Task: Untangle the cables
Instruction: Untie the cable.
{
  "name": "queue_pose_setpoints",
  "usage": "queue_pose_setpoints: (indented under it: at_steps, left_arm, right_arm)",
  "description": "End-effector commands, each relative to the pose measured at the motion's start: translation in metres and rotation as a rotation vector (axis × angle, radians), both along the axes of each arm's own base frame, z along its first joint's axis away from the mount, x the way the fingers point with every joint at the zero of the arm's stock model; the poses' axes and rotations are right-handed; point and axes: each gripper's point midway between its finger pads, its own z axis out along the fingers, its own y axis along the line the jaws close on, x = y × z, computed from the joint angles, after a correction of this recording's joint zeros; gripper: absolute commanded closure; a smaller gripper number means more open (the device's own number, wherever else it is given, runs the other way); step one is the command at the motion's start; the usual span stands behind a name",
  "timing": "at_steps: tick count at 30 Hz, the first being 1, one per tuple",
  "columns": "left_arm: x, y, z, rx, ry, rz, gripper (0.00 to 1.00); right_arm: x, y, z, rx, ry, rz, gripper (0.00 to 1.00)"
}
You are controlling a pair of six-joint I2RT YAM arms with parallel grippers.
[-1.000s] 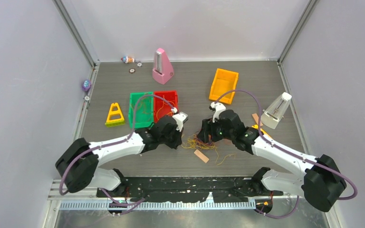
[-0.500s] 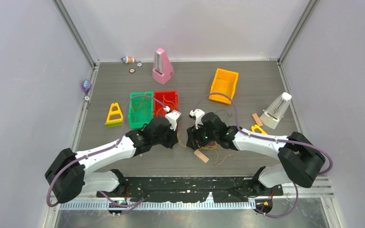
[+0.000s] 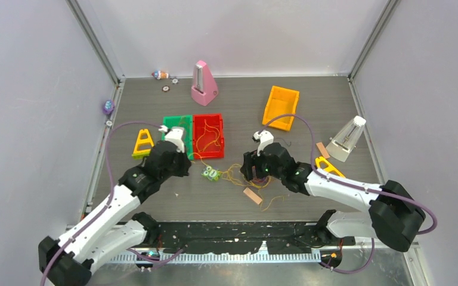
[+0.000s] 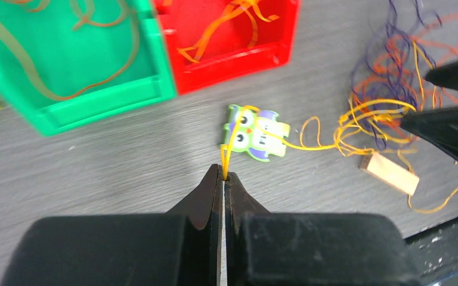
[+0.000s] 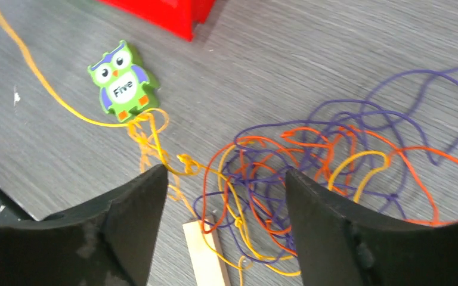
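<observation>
Jaws of your left gripper (image 4: 222,176) are pressed together on a single thin yellow strand (image 4: 225,156). It climbs from the tips, crosses a flat green-and-purple owl-shaped tile (image 4: 255,132) and runs on to the cables (image 4: 381,116), the loose bunch of hair-fine orange, yellow and dark purple wire lying on the grey table (image 3: 238,113) between your two arms.

A second ago that gripper sat right against the bunch, nose to nose with the other one. It has since drawn back to your left, ending near the open green plastic bin (image 3: 177,117) and the red plastic bin (image 3: 207,115) beside it (both hold a few loose strands). The pull has paid the yellow strand out into a long line and uncovered the owl, which the arm was hiding.

Your right gripper (image 5: 223,176) has barely shifted. Its jaws stand spread, straddling the near side of the bunch without pinching anything I can see, with a small pale wooden block (image 5: 206,256) just below them.

The bunch looks to be where it was, so the strand seems to be sliding out rather than dragging the lot. It isn't free, though: a small yellow knot sits just beside the owl, and past it the strand dives into the orange and purple loops. I'd judge you need the right side holding the bunch down before you pull farther, or that knot may cinch.
</observation>
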Motion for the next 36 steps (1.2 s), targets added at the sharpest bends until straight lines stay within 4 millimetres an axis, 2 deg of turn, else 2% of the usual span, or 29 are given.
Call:
queue_pose_setpoints:
  at_steps: [1,3,7,11,15,20,24,27,31,34,36]
  left_arm:
    - [-0.005,0.030,0.033,-0.076,0.014,0.117,1.00]
    - [-0.007,0.036,0.046,-0.100,-0.013,0.138,1.00]
    - [-0.007,0.050,0.067,-0.100,-0.049,0.182,1.00]
    - [-0.007,0.067,0.086,-0.079,-0.099,0.228,1.00]
    - [-0.009,0.087,0.107,-0.051,-0.154,0.293,1.00]
    - [-0.015,0.112,0.138,-0.031,-0.250,0.390,1.00]
    - [-0.019,0.126,0.153,-0.029,-0.318,0.442,1.00]
    - [-0.020,0.110,0.158,-0.090,-0.353,0.356,1.00]
    - [-0.019,0.081,0.155,-0.166,-0.358,0.220,1.00]
    - [-0.018,0.078,0.155,-0.158,-0.356,0.193,1.00]
    - [-0.018,0.079,0.156,-0.143,-0.357,0.191,1.00]
  right_arm:
    - [0.010,-0.029,0.000,-0.040,0.009,-0.160,0.17]
    - [0.004,-0.039,-0.011,-0.067,0.057,-0.186,0.13]
    - [-0.005,-0.052,-0.030,-0.114,0.129,-0.223,0.12]
    - [-0.004,-0.071,-0.041,-0.202,0.171,-0.296,0.12]
    - [0.002,-0.092,-0.045,-0.251,0.208,-0.397,0.15]
    - [0.010,-0.127,-0.045,-0.192,0.258,-0.563,0.18]
    - [0.015,-0.147,-0.033,-0.156,0.227,-0.638,0.18]
    - [0.020,-0.134,-0.009,-0.100,0.150,-0.527,0.16]
    - [0.022,-0.099,0.027,0.033,0.059,-0.317,0.05]
    - [0.016,-0.068,0.053,0.107,-0.002,-0.154,0.01]
    - [0.006,-0.041,0.063,0.107,-0.034,-0.038,0.03]
